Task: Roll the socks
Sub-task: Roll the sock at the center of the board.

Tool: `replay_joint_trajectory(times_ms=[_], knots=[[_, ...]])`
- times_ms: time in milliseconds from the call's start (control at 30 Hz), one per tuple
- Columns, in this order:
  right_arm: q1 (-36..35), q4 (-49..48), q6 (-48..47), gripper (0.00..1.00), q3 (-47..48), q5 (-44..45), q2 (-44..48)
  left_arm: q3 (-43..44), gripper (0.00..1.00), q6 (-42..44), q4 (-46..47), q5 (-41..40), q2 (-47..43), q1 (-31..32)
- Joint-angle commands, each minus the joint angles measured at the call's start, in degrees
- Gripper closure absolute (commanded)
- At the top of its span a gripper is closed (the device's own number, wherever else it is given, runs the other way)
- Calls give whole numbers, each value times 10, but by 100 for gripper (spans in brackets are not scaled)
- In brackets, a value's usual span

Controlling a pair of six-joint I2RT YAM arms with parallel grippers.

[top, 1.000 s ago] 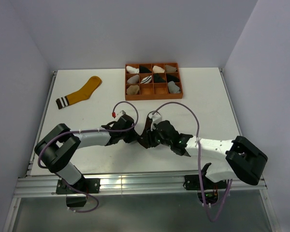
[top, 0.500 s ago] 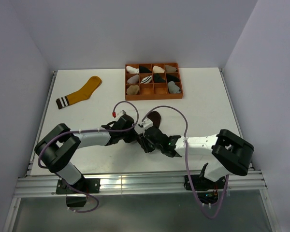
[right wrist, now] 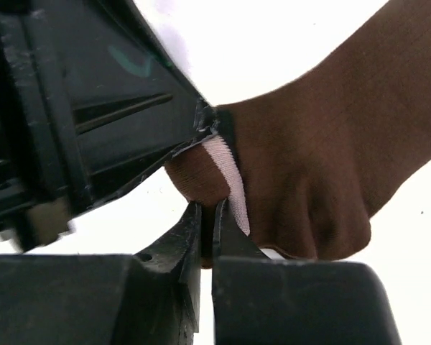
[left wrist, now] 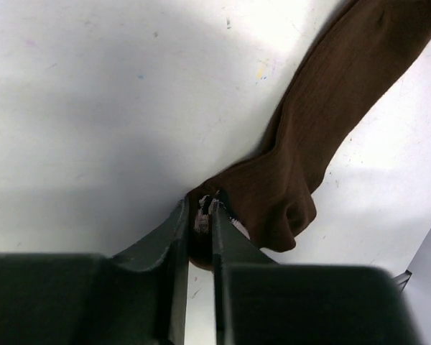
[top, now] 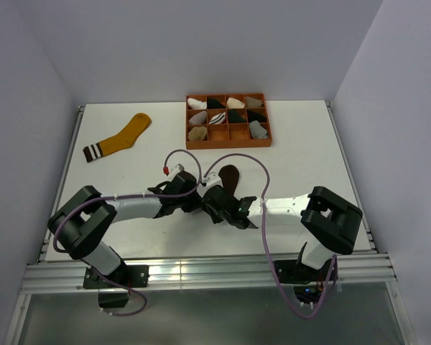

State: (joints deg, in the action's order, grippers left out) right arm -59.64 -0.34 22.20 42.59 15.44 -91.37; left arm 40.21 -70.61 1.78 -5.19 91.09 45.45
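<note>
The dark brown ribbed fabric sock (top: 230, 176) lies mid-table, its striped cuff between both arms. The right gripper (right wrist: 207, 212) has just snapped closed on that cuff beside the left gripper (left wrist: 200, 208), which is starting to let go of it. Beyond, the orange divided tray (top: 228, 146) holds small sock bundles. Two near-row compartments look empty.

The left arm (top: 133, 207) and right arm (top: 284, 208) each combine white tubular links with bulky black joint housings. A purple cable (top: 241, 155) loops off each, the left one ending at a red connector (top: 164, 169). The left end effector (left wrist: 199, 208) and right end effector (right wrist: 207, 212) each carry two flat tapered black fingers (right wrist: 174, 241)
</note>
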Motion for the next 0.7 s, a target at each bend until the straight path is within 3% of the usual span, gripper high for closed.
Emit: replay_joint_trajectory(times_ms=[0, 33, 67, 200, 267, 400, 500, 667], knots=[[2, 54, 14, 100, -22, -6, -28, -26, 81, 4, -32, -14, -28, 10], [6, 50, 13, 100, -27, -18, -21, -29, 77, 1, -31, -17, -35, 10], [12, 40, 13, 100, -39, -50, -6, -36, 67, -5, -30, -22, -48, 9], [54, 12, 15, 100, -69, -151, 24, -52, 48, -19, -27, -33, -73, 4], [87, -11, 20, 100, -86, -199, 37, -63, 43, -28, -24, -38, -87, 3], [151, -70, 49, 100, -120, -362, 50, -78, 41, -33, 0, -38, -106, 0], [199, -116, 80, 100, -136, -431, 36, -77, 41, -25, 14, -29, -108, 0], [274, -233, 143, 100, -155, -582, -47, -84, 42, -23, 46, -11, -107, 2]])
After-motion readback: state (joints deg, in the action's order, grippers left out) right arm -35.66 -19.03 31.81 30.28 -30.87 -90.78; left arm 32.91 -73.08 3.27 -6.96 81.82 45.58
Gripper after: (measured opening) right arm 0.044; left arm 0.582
